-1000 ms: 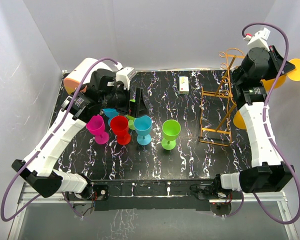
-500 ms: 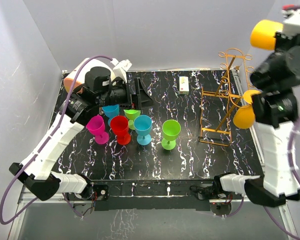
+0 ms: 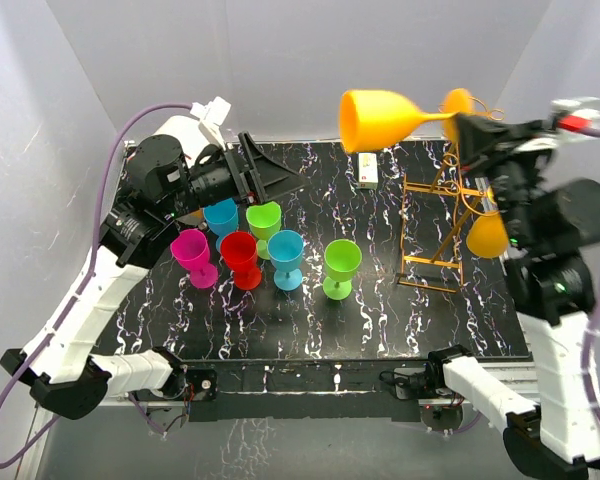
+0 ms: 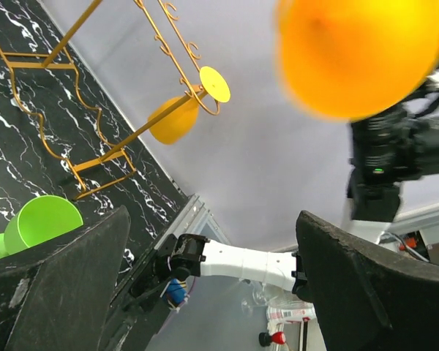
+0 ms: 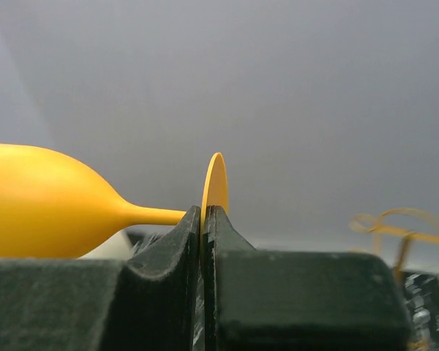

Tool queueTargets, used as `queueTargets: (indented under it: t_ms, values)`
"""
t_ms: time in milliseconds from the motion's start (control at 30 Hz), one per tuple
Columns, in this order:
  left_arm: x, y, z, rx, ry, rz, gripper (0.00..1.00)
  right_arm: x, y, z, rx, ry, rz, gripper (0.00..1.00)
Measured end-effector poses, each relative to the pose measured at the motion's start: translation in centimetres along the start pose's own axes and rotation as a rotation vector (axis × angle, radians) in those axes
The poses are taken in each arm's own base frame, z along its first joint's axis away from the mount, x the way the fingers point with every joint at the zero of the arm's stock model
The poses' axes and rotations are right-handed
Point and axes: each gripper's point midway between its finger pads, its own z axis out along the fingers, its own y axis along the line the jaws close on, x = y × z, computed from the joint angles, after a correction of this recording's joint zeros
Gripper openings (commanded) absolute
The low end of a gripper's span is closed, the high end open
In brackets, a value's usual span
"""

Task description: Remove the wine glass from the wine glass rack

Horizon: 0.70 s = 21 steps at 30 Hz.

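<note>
No word, number or brand can be read in any of the views. The small white box [image 3: 368, 170] lying towards the far edge of the table [image 3: 380, 320] carries a red patch on its top (too small and blurred to make out as letters or a sign).
</note>
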Motion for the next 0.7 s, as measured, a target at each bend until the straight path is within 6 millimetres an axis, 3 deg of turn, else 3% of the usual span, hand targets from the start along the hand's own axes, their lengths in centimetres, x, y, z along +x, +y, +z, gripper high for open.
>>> queueTargets:
  t_ms: [33,167,267,333,567,700]
  values:
    - [-0.1,0.0,-0.2,-0.006,-0.010,0.001,0.94,3.1,1.1,0.7,-0.065,0.069,0.043,0.00]
    - [-0.8,0.2,-0.8,-0.049,-0.052,-0.008,0.89,11.2,3.8,1.8,-0.210,0.256,0.182,0.00]
    - [-1.3,1.0,-1.2,-0.114,-0.085,-0.029,0.84,14.9,4.9,1.3,-0.264,0.347,0.267,0.00]
    - [-1.4,1.7,-1.5,-0.157,-0.101,-0.045,0.82,15.4,5.6,0.9,-0.298,0.364,0.309,0.00]
    - [-1.5,3.3,-0.9,-0.228,-0.102,-0.074,0.62,12.1,7.4,0.2,-0.394,0.271,0.361,0.00]
    - [-2.0,3.3,-0.2,-0.233,-0.096,-0.066,0.50,12.0,7.5,0.5,-0.396,0.263,0.361,0.00]
